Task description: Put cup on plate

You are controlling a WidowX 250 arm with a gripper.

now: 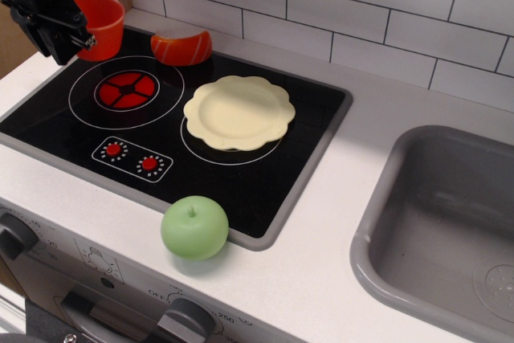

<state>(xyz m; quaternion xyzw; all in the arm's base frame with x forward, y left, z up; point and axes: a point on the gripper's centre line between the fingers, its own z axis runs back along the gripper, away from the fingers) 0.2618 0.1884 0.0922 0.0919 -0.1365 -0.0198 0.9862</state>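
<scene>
the hand is sitting at the upper left of the frame, closed on the near side of the cup, which seems to be tilting and lifting off the table. the carry step is starting, by my reading. next it needs moving right and down to the plate at centre, empty on the stove.

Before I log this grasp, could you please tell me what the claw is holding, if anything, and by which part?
The claw appears to hold the cup by its left side, where the arm hides it. The cup looks raised off the stovetop, but the contact itself cannot be seen.
</scene>
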